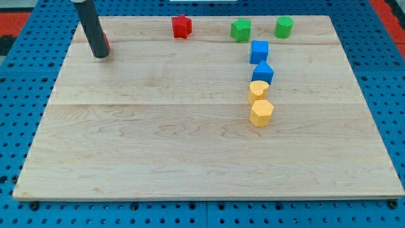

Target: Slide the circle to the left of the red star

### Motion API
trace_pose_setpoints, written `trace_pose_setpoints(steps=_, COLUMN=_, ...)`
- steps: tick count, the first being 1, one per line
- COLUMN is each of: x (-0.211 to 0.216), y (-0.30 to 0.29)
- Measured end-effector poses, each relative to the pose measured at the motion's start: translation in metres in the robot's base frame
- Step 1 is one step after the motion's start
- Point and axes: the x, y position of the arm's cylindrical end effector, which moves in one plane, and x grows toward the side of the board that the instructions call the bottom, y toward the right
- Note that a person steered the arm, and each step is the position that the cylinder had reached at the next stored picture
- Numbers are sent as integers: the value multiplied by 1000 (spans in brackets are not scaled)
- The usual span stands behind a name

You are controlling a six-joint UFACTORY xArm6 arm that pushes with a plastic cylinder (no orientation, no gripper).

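The red star sits near the view's top edge, left of centre. A red block, likely the circle, shows only as a thin sliver behind the rod at the view's top left. My tip rests on the board right against that red block, on its left and lower side, far to the left of the red star. The rod hides most of the block, so its shape cannot be made out.
A green star and a green round block sit at the view's top right. Below them run a blue cube, a second blue block, a yellow heart and a yellow hexagon. The wooden board lies on a blue pegboard.
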Motion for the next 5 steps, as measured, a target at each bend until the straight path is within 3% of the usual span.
trace_pose_setpoints(steps=1, x=29, y=-33)
trace_pose_setpoints(steps=3, x=-44, y=-31)
trace_pose_setpoints(steps=5, x=-49, y=29)
